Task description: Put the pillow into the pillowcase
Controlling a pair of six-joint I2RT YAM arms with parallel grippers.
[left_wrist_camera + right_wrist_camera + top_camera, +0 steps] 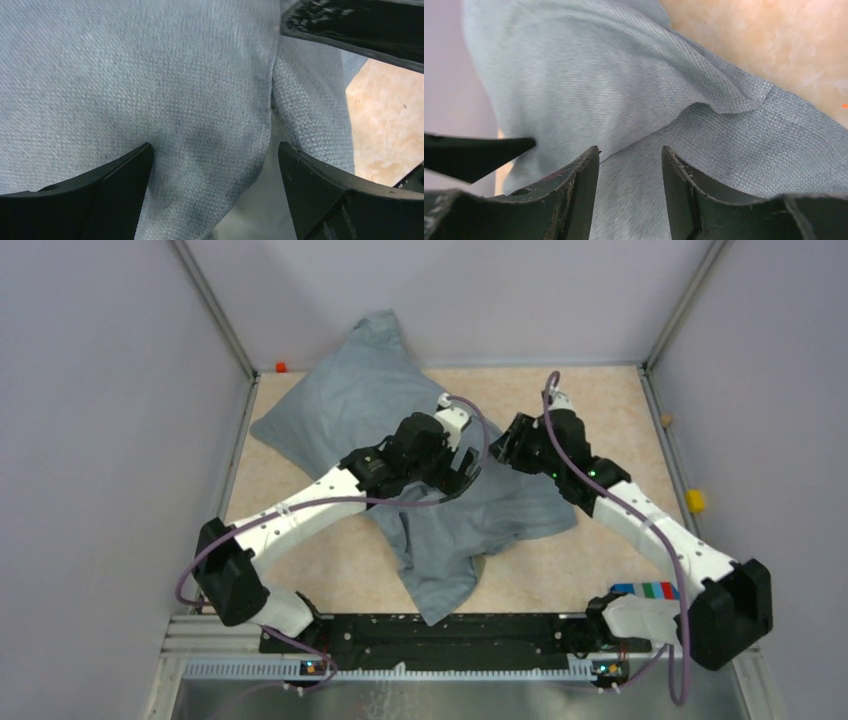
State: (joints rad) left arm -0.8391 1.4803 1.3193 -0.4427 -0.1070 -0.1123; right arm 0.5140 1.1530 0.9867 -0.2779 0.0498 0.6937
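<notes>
The grey-blue pillowcase (340,410) lies across the table, plump at the back left and flat and limp toward the front (445,550). No white pillow shows in the top view; the swollen part hides it. My left gripper (462,468) is open, jaws wide, right over the cloth (150,75) beside a hem. A pale smooth surface (260,210) shows under that hem; I cannot tell if it is the pillow. My right gripper (505,445) is open, close to the left one, its jaws over the cloth (599,75).
Grey walls enclose the beige table (600,400) on three sides. A small red object (281,367) sits at the back left corner, a yellow block (694,501) at the right edge, and a coloured strip (650,590) near the right arm's base.
</notes>
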